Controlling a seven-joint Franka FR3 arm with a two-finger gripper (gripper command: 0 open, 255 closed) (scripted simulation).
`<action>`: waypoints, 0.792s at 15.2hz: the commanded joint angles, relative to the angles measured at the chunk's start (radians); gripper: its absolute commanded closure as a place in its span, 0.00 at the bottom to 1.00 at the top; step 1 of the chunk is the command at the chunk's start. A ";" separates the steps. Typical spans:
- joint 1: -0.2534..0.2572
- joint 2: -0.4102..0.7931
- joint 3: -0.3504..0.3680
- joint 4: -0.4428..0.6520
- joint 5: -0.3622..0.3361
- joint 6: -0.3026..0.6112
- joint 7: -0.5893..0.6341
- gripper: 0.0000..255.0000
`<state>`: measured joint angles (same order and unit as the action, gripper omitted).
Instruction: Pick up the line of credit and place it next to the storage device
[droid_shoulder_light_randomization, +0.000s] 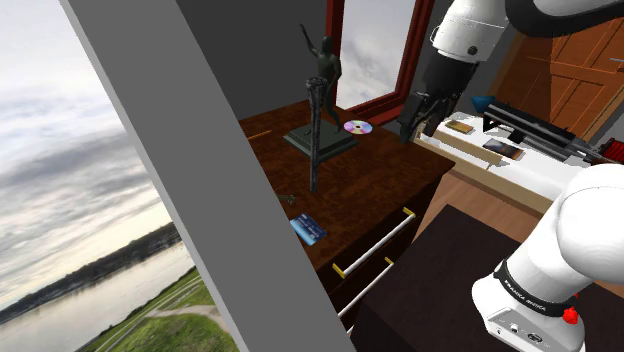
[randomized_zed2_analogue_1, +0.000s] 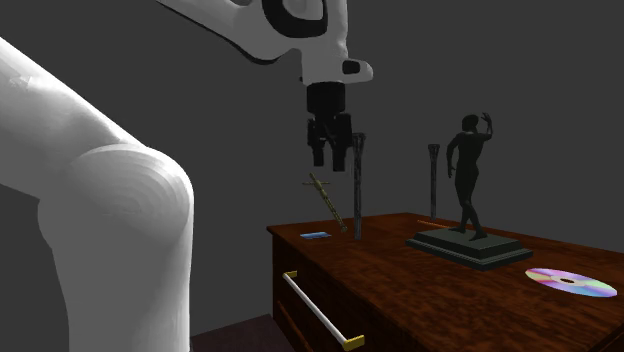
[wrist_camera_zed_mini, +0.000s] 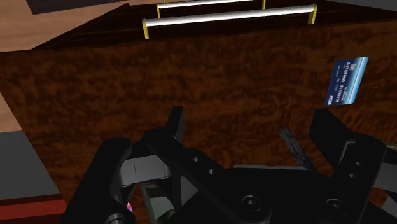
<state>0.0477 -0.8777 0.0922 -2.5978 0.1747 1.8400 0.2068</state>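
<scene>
A blue credit card (droid_shoulder_light_randomization: 309, 229) lies flat near the front corner of the dark wooden dresser top (droid_shoulder_light_randomization: 370, 185). I also see the card (randomized_zed2_analogue_1: 316, 235) at the dresser's far end in the second exterior view, and the card (wrist_camera_zed_mini: 347, 81) beyond one fingertip in the wrist view. A shiny disc (droid_shoulder_light_randomization: 358, 128) lies by the window, and the same disc (randomized_zed2_analogue_1: 571, 282) shows near the second exterior view's right edge. My gripper (droid_shoulder_light_randomization: 415, 128) hangs well above the dresser, closer to the card than to the disc. The gripper (wrist_camera_zed_mini: 253, 130) is open, with bare wood between its fingers (wrist_camera_zed_mini: 175, 124).
A dark figurine (droid_shoulder_light_randomization: 322, 95) on a square base stands mid-dresser, between card and disc. A tall thin post (randomized_zed2_analogue_1: 358, 185) rises close under the gripper (randomized_zed2_analogue_1: 328, 158), with a second post (randomized_zed2_analogue_1: 433, 180) behind and a slanted thin tool (randomized_zed2_analogue_1: 325, 197). Drawer handles (wrist_camera_zed_mini: 229, 16) face the stand.
</scene>
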 joint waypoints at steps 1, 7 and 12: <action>0.019 -0.003 0.057 -0.048 0.021 0.098 0.035 0.00; 0.062 0.060 0.247 -0.145 0.065 0.395 0.155 0.00; 0.034 0.192 0.442 -0.166 0.050 0.656 0.289 0.00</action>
<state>0.0969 -0.7198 0.4969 -2.7667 0.2347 2.4378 0.4703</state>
